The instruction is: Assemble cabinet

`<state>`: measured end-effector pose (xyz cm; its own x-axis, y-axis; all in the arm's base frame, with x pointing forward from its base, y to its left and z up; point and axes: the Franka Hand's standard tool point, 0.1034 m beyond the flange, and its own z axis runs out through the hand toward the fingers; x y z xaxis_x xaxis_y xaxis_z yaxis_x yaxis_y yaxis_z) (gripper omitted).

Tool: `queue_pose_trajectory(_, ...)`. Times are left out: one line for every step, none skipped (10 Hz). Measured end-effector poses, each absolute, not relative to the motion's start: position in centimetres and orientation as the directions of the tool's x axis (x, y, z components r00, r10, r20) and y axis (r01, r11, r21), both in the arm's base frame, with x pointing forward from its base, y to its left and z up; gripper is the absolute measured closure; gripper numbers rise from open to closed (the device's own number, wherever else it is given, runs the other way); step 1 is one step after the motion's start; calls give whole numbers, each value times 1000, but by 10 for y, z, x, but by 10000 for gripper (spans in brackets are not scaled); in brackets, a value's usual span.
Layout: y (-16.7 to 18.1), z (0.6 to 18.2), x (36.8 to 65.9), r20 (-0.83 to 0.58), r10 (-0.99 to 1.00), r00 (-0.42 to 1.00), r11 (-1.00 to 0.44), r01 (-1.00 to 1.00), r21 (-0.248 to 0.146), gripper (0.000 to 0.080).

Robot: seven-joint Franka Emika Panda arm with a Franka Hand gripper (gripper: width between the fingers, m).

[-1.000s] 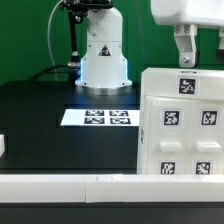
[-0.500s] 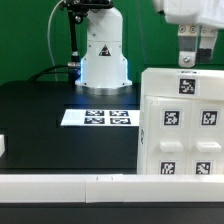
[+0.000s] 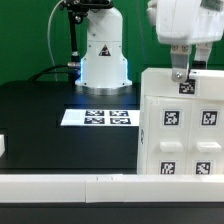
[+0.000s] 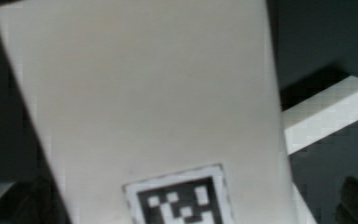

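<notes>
The white cabinet (image 3: 185, 130) stands at the exterior view's right, its chunky panels bearing several black-and-white tags. My gripper (image 3: 180, 68) hangs straight above the cabinet's top edge, its fingers reaching down to that edge by the upper tag. Its jaws are open. In the wrist view a broad white panel of the cabinet (image 4: 140, 100) fills most of the picture, with one tag (image 4: 179, 200) on it. The fingers show at the lower corners there.
The marker board (image 3: 100, 117) lies flat on the black table in front of the arm's white base (image 3: 103, 55). A long white rail (image 3: 70, 185) edges the table's front. A small white piece (image 3: 3, 145) sits at the exterior view's far left.
My gripper has come down and shifted toward the exterior view's left, staying near the cabinet's top edge. The cabinet has not moved.
</notes>
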<state>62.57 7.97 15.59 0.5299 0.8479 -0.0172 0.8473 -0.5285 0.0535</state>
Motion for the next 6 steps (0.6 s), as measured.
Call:
queue_pose_trajectory(81,153,627,-14,845,535,-533,844,59,4)
queue_pose_trajectory(80,153,627,-13,842,540,-538,841,60,4)
queue_pose_trajectory(79,152,627,-12,820,572,-570,819,60,105)
queue_pose_trajectory(78,152,627,-12,818,575,-573,817,60,239)
queue_pose_trajectory(78,152,627,-6,771,637,-635,770,60,239)
queue_pose_trajectory(78,152,627,-1,710,705,-703,708,61,245)
